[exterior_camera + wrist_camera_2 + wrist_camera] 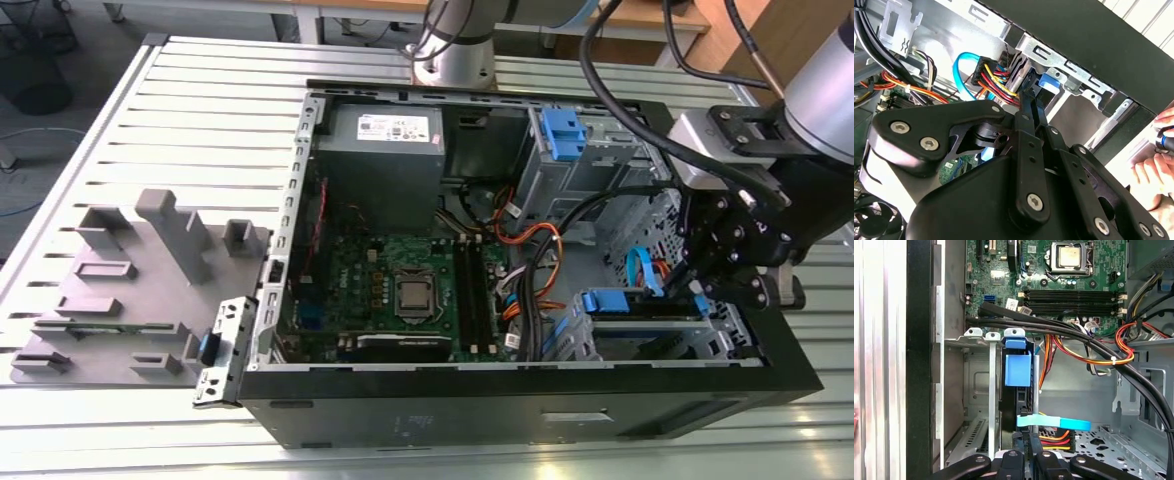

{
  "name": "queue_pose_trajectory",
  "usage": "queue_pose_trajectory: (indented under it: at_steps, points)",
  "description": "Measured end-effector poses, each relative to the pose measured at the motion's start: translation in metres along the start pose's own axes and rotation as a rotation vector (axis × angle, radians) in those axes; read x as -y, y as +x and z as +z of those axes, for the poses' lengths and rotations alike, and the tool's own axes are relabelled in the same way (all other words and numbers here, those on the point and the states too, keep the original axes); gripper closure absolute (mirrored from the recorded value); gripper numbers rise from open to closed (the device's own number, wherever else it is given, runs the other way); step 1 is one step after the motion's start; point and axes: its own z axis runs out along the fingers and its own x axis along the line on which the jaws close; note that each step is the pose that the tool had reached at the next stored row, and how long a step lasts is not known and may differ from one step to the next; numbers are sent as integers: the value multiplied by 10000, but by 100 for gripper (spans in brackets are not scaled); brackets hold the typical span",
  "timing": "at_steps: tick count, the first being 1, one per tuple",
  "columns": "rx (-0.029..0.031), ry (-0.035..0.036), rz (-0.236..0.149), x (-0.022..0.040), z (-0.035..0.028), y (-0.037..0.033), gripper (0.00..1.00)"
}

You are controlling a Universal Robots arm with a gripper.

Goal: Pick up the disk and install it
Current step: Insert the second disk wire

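Over drive bay, arm angled down; pincer (1026, 460) shut at edge of disk (1016, 371), seated edgewise.

No print could be read anywhere: the white sticker (384, 127) on the grey metal box (387, 165) showed only tiny marks, too small to read.

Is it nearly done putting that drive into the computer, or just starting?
Looks far along. Done: the disk, with its blue bracket, already stands in the drive cage of the open computer case. In hand: the gripper is right at the disk's edge, down inside the case. Left: whether it is fully seated I cannot tell.
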Motion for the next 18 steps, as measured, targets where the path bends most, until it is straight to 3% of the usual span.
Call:
queue_pose_trajectory:
  at_steps: [18]
  points:
    - [-4, 1, -2, -1, 64, -1, 84]
